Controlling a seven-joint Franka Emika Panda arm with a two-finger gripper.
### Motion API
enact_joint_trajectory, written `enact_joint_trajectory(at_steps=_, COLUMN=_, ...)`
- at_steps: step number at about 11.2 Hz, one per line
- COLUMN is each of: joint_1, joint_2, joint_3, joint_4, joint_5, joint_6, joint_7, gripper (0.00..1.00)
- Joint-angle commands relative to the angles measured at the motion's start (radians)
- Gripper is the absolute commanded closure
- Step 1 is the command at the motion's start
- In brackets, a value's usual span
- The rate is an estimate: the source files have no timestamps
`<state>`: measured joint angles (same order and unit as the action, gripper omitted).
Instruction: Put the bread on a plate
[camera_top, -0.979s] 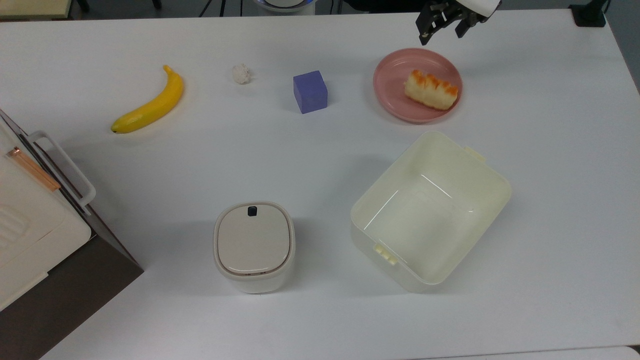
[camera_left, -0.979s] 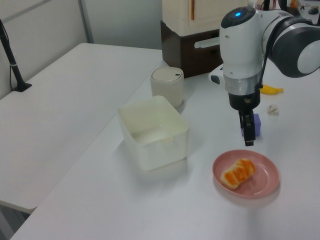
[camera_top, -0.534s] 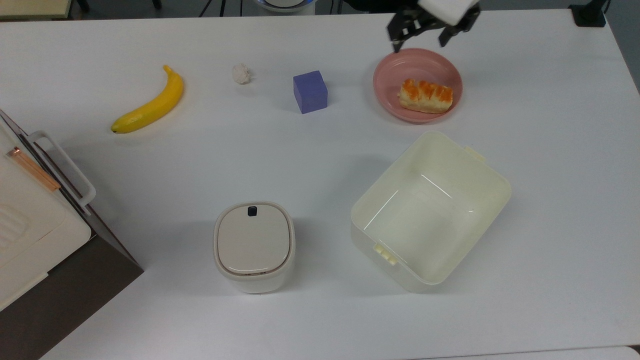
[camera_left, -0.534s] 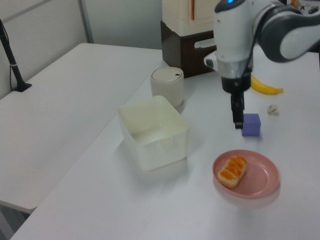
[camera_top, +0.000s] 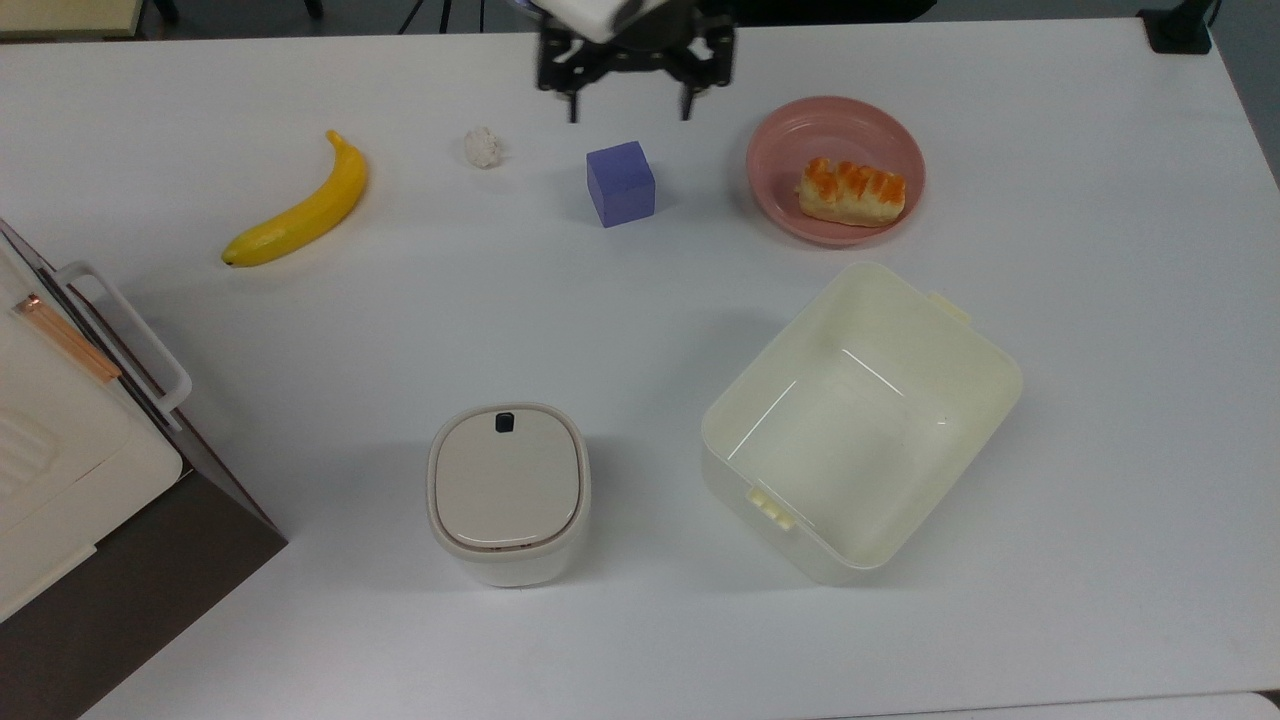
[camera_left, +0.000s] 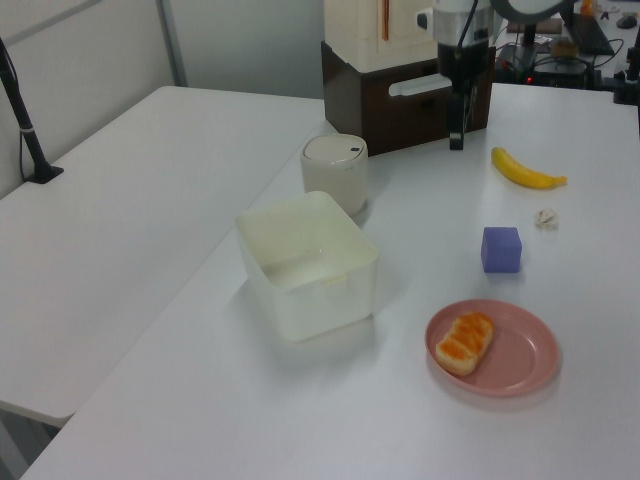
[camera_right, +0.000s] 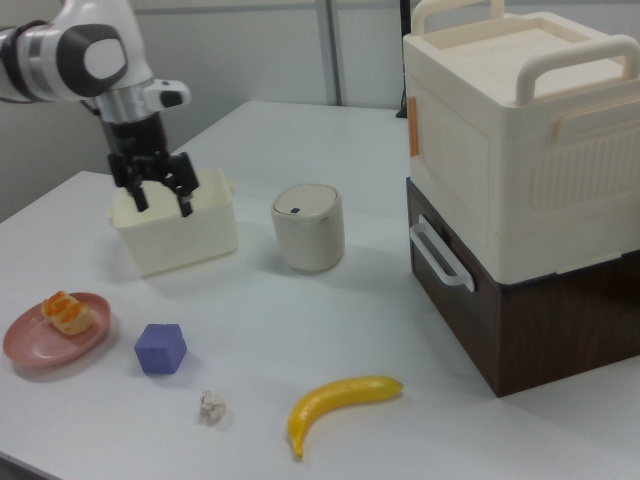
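Note:
The bread (camera_top: 852, 191) (camera_left: 461, 342) (camera_right: 64, 311), an orange-topped loaf with cream sides, lies inside the pink plate (camera_top: 790, 150) (camera_left: 520, 350) (camera_right: 40, 345). My gripper (camera_top: 630, 108) (camera_right: 162, 198) hangs open and empty high above the table, far from the plate. In the top view it sits at the top edge, above the purple cube (camera_top: 620, 183). Seen from the left view, my gripper (camera_left: 456, 138) hangs in front of the brown box.
A purple cube (camera_left: 501, 249) (camera_right: 161, 348), a small white lump (camera_top: 482, 147), and a banana (camera_top: 300, 207) lie in a row with the plate. A cream tub (camera_top: 860, 420) and a lidded canister (camera_top: 508, 490) stand nearer. A stacked cream-and-brown box (camera_right: 520, 190) is at one end.
My gripper has left the plate and swung toward the top view's left, level with the cube, rising. The bread turned slightly on the plate early on and now rests still.

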<state>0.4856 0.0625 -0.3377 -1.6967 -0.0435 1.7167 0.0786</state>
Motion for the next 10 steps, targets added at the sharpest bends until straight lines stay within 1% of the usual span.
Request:
enact_joint_trajectory(at_steps=1, joint_1=-0.018, joint_2=0.000, joint_3=-0.105, joint_4=0.053, joint_5=0.007, joint_6=-0.031, joint_7=-0.033, gripper=0.00)
enact_joint_trajectory(at_steps=2, joint_1=-0.033, joint_2=0.003, joint_3=-0.127, joint_4=0.078, joint_5=0.011, joint_6=-0.048, joint_7=-0.033, gripper=0.00)
enact_joint_trajectory(at_steps=4, joint_1=-0.050, joint_2=0.005, joint_3=-0.155, joint_4=0.129, joint_5=0.022, joint_6=-0.081, joint_7=-0.033, gripper=0.00)
enact_joint_trajectory(at_steps=5, joint_1=-0.056, joint_2=0.003, joint_3=-0.171, joint_4=0.147, joint_5=0.040, joint_6=-0.109, joint_7=-0.033, gripper=0.00)
enact_joint_trajectory(at_steps=6, joint_1=-0.056, joint_2=0.003, joint_3=-0.173, joint_4=0.147, joint_5=0.051, joint_6=-0.109, joint_7=-0.027, gripper=0.00)
enact_joint_trajectory(at_steps=10, joint_1=-0.050, joint_2=0.002, joint_3=-0.169, joint_4=0.126, joint_5=0.050, joint_6=-0.083, joint_7=-0.037, gripper=0.00)
